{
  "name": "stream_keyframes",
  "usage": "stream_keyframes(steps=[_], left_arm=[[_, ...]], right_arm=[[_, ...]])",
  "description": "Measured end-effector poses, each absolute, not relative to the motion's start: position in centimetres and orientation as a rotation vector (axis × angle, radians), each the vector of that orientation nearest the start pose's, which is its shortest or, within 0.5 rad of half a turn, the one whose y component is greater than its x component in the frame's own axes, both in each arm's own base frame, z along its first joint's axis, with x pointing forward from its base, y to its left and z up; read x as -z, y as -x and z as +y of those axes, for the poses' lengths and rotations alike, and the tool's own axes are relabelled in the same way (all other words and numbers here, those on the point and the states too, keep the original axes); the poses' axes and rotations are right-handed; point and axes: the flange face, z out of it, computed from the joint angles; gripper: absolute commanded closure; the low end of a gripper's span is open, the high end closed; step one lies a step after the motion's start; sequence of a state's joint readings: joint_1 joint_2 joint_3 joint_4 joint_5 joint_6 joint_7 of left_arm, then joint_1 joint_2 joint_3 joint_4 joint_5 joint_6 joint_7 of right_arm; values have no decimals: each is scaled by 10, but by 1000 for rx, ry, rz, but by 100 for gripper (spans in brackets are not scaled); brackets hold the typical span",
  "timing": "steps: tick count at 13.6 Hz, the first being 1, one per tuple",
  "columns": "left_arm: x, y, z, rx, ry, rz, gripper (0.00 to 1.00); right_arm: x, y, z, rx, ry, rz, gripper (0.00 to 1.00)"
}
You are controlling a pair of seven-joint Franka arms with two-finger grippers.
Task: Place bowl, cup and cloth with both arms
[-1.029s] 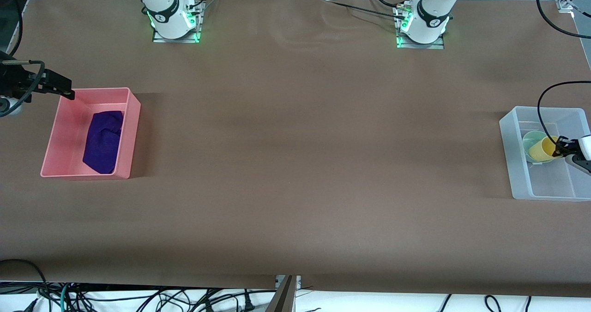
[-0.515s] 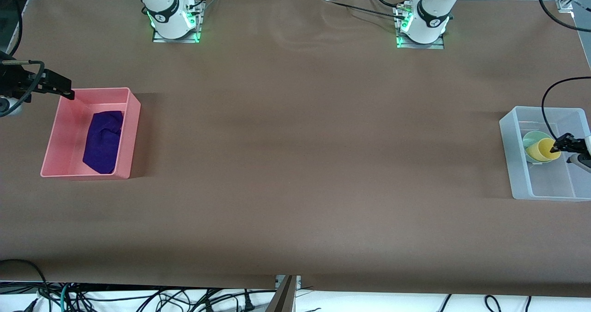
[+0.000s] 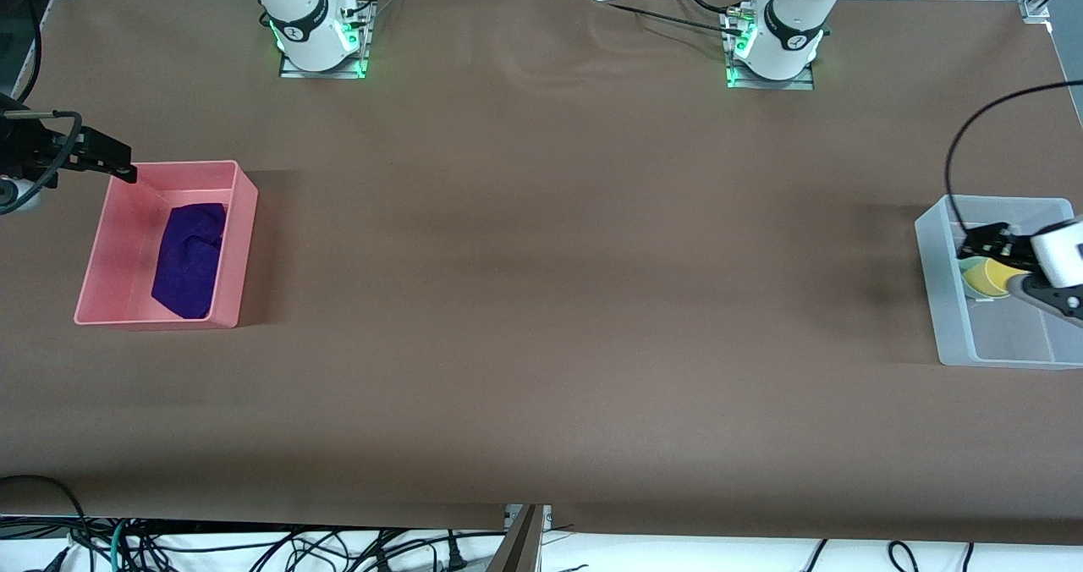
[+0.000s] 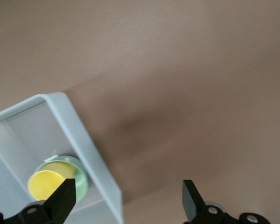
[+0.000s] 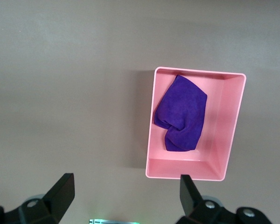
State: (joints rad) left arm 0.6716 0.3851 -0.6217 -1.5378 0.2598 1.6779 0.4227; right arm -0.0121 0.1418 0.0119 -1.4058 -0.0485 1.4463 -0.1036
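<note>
Cup [image 3: 983,277] nests in the bowl [image 4: 79,173] inside the clear bin [image 3: 948,318]; cloth [image 3: 188,257] lies in the pink bin [image 3: 247,217]; I judge everything sorted; left gripper [image 4: 126,196] open, empty, above the clear bin; right gripper [image 5: 126,191] open, empty, waiting beside the pink bin.

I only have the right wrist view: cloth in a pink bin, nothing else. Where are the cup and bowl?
Observer: Both are in a clear bin at the left arm's end of the table.
Operator: Side by side?
Observer: No, the cup stands inside the bowl.
Operator: Is the left gripper holding either?
Observer: No, the left gripper is open and empty, over the bin's wall beside them.
</note>
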Motion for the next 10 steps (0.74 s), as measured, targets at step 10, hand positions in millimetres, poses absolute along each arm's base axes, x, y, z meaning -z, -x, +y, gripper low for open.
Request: stream_keyframes(steps=[10], left_arm=[[-549,-599,-27,-78,3159,218,0]], right_arm=[[-610,-585,-6,-165,3175,-159,0]])
